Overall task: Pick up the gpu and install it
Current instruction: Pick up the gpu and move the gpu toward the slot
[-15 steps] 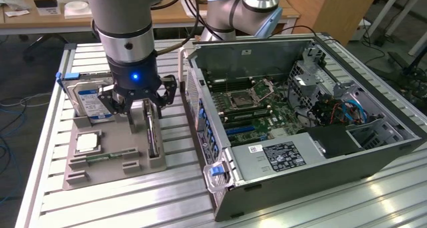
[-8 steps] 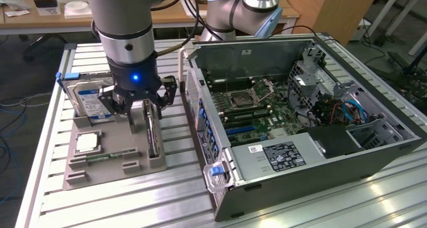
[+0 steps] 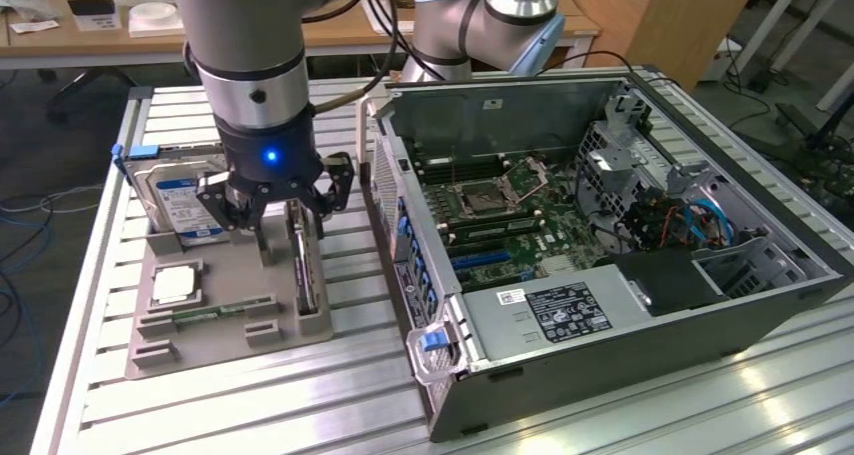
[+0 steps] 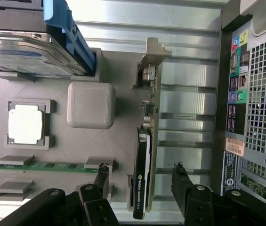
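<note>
Gripper (image 4: 141,173) straddling gpu (image 4: 143,150), jaws standing fully open, gripping nothing; gpu sitting upright on edge between fingers (image 4: 102,181), touching neither, in grey holder (image 3: 214,340).

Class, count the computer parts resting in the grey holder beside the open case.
4: the hard drive upright at one end of the holder, the processor chip lying flat, the memory stick beside it, and the gpu on edge between the open fingers. None appears hidden.
</note>
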Robot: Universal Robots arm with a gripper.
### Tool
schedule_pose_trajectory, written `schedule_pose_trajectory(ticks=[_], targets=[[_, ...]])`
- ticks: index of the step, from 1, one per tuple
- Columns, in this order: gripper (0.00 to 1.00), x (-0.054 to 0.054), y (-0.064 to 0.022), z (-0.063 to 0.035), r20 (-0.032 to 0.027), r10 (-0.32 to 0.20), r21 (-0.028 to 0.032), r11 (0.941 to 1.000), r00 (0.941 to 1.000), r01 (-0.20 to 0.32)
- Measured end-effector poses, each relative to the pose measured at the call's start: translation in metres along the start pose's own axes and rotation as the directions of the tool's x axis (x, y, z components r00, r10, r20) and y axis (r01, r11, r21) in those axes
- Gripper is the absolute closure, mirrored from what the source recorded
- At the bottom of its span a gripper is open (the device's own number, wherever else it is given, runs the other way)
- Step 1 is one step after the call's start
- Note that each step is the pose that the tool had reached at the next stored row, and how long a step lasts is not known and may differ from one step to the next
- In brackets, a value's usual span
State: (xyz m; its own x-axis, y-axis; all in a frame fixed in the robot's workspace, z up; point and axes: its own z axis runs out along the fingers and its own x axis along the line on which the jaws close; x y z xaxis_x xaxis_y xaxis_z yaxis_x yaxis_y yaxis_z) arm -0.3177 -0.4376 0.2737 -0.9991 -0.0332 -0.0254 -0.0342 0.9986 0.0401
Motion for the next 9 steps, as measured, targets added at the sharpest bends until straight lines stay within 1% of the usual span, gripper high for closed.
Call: schedule_pose_trajectory(ticks=[9], targets=[[0.35, 0.0001, -0.0002, 0.0047, 0.0000, 0.000, 0.0000, 1.0000, 1.0000, 0.000]])
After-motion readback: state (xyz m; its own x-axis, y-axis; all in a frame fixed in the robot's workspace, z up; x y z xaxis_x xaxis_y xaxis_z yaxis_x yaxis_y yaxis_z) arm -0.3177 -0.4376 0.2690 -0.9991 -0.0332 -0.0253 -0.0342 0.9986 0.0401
